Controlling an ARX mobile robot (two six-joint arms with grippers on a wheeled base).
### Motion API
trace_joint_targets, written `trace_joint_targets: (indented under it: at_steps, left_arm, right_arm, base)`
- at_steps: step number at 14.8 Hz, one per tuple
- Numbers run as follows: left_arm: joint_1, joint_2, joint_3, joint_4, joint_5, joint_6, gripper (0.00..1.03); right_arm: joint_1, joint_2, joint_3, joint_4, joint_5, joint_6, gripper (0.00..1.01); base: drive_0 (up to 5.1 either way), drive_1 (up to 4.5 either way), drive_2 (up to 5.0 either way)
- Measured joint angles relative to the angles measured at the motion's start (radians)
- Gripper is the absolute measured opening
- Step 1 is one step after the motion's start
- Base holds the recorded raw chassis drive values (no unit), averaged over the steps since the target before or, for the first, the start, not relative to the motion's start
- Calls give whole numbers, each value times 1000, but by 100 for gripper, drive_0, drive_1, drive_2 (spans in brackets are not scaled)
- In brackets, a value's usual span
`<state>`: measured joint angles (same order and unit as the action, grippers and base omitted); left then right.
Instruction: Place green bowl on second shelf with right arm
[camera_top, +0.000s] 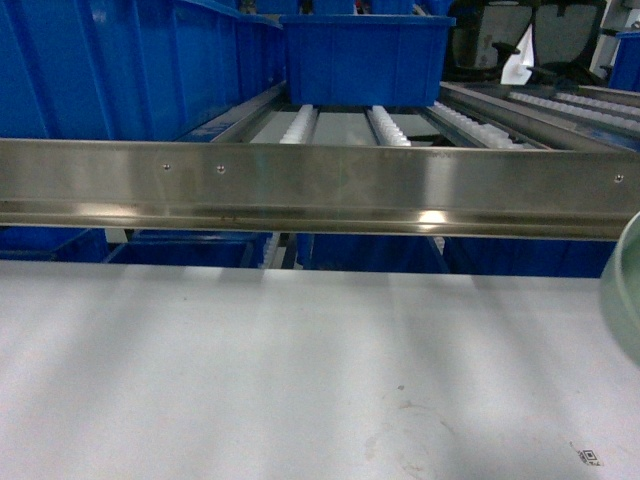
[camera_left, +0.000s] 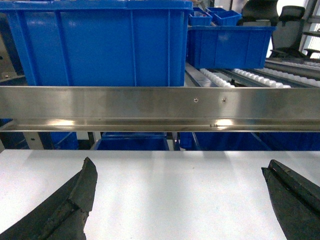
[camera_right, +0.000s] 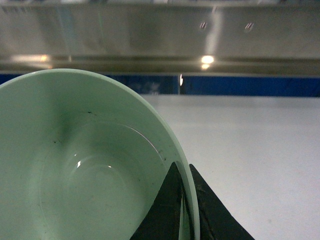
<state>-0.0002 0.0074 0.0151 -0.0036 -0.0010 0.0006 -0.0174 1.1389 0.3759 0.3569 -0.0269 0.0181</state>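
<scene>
Right gripper (camera_right: 184, 210): jaws pinched on the rim of the green bowl (camera_right: 85, 165), one finger inside the wall, one outside; bowl held above the worktop (camera_right: 260, 150), hollow facing the wrist camera. Ahead of these jaws, bare worktop runs to the steel front rail (camera_right: 160, 45) of the second shelf (camera_top: 340, 130). Left gripper (camera_left: 180, 200): jaws spread wide, holding nothing, over open worktop; a blue crate (camera_left: 100, 45) sits beyond and above the rail.
</scene>
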Motion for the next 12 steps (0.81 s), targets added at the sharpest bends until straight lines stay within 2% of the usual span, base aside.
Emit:
trace_joint_targets:
  at_steps: [2, 3, 4, 8, 12]
  left_arm:
    - [0, 0, 0, 0, 0, 0, 98]
    - [0, 0, 0, 0, 0, 0, 98]
    - [0, 0, 0, 0, 0, 0, 98]
    - [0, 0, 0, 0, 0, 0, 98]
    - [0, 0, 0, -1, 1, 0, 98]
  right_arm:
    - [27, -228, -2, -90, 55, -5, 2]
    - [61, -328, -29, -40, 111, -37, 2]
    - [79, -395, -33, -76, 124, -68, 2]
    - [63, -396, -59, -68, 105, -80, 2]
    - [63, -396, -59, -69, 105, -80, 2]
  base:
    - [0, 0, 0]
    - [0, 0, 0]
    - [0, 0, 0]
    - [0, 0, 0]
    - [-473, 164, 352]
